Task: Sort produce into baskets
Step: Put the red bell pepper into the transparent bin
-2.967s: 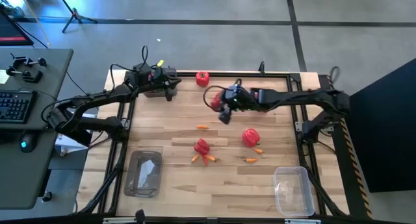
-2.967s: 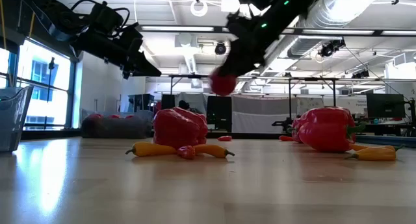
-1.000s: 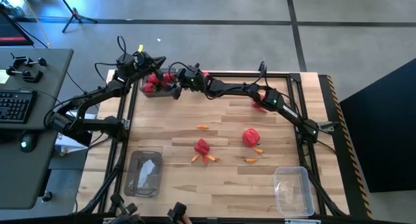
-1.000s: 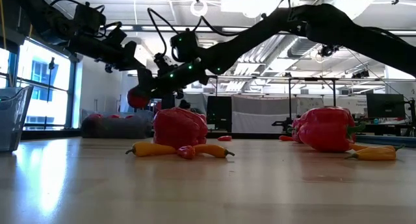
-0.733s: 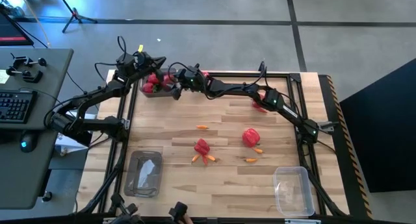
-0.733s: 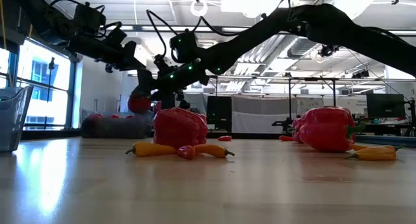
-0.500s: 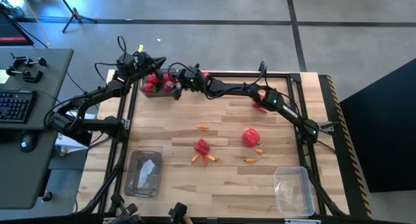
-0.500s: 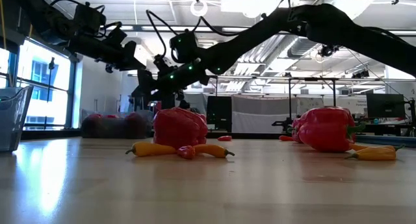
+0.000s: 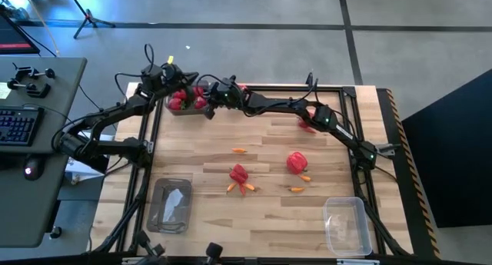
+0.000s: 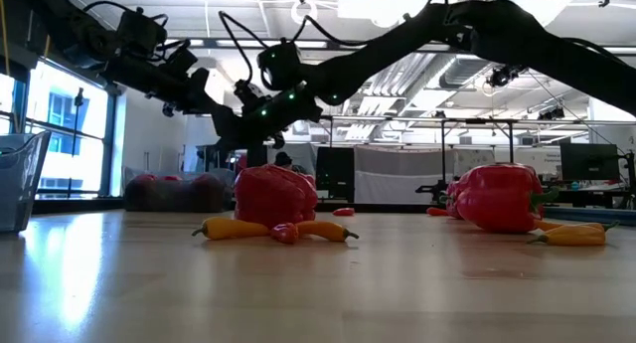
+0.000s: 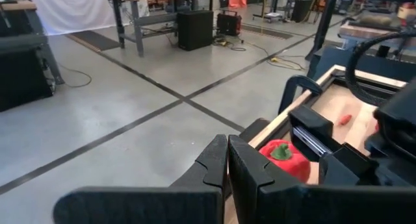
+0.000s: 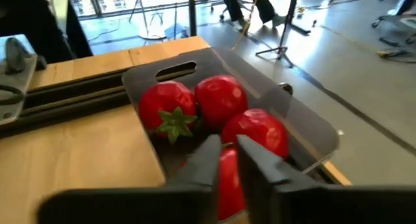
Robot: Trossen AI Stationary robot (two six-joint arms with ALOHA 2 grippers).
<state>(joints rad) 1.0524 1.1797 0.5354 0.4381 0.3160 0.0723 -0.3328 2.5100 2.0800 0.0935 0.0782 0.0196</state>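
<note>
High view: the right arm is stretched across the far edge of the surface (image 9: 307,211), its end effector (image 9: 209,95) held over the far-left tub (image 9: 187,110), fingers nearly pressed together with nothing seen gripped. The left end effector (image 9: 171,82), fingers pressed together and empty, is held by the same tub. Four round red fruits (image 12: 221,100) are counted in that tub. Two empty tubs (image 9: 346,225) lie lengthwise at the near corners. Three bell peppers (image 9: 297,162) and several slim pieces (image 9: 241,150) are scattered mid-surface.
</note>
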